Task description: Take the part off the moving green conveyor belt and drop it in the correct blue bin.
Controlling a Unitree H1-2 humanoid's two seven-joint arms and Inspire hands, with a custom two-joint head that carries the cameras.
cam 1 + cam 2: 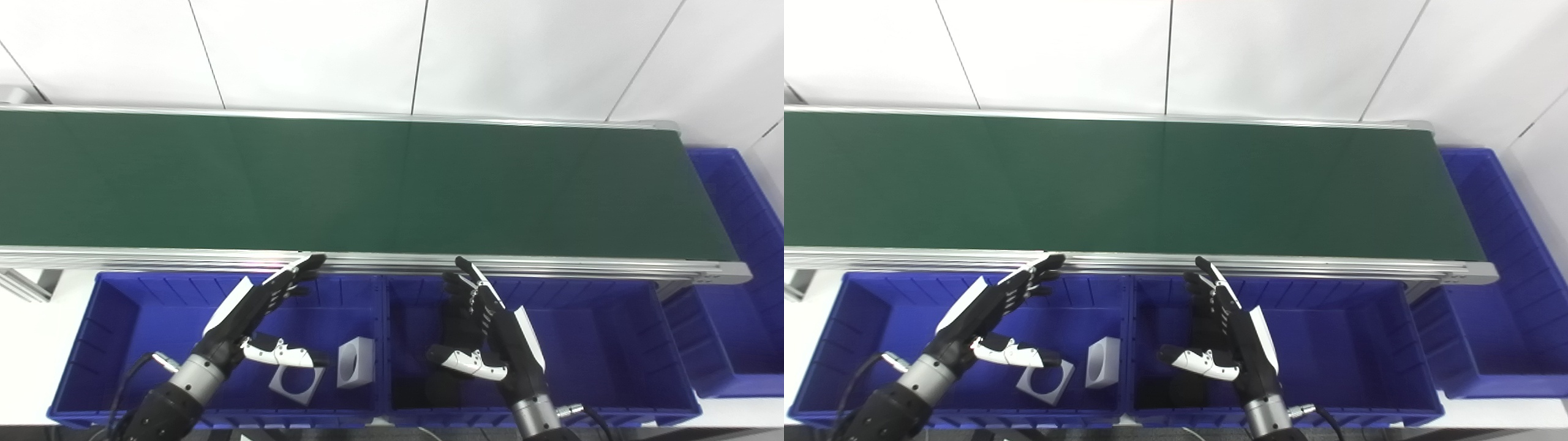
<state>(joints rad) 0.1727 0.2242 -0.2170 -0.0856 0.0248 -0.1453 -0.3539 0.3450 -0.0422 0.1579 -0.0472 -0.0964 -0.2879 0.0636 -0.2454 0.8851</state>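
The green conveyor belt [367, 184] runs across the view with no part on it. My left hand [257, 309] is open and empty, held above the left blue bin [110, 318], fingertips near the belt's front rail. My right hand [484, 331] is open and empty above the middle blue bin [612, 331]. Two white parts lie in the left bin: a flat square plate with a round hole [297, 384] and an upright block with a hole [355, 362]. A dark part [1176, 389] seems to lie in the middle bin under my right hand, mostly hidden.
A third blue bin [735, 257] stands at the belt's right end. The aluminium front rail [551, 264] of the conveyor runs just beyond my fingertips. A white wall stands behind the belt.
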